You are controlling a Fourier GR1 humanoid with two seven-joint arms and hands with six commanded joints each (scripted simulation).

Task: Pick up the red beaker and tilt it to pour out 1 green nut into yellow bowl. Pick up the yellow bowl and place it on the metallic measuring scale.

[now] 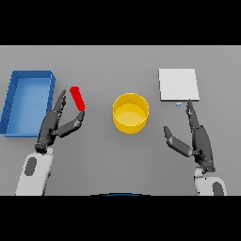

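Left robot hand at the red beaker, bowl waiting mid-bench

The left robot hand (55, 123) has fingers and thumb spread just short of the red beaker (77, 98), which stands upright beside a blue tray (11, 101); a firm grip is yet to come. The yellow bowl (130, 113) sits centre on the grey bench (113, 160), apart from the metallic scale (178, 84). The right robot hand (194, 136) rests open below the scale.

No readable text, label or number shows anywhere

Upright red beaker (77, 99) beside yellow bowl (131, 113)
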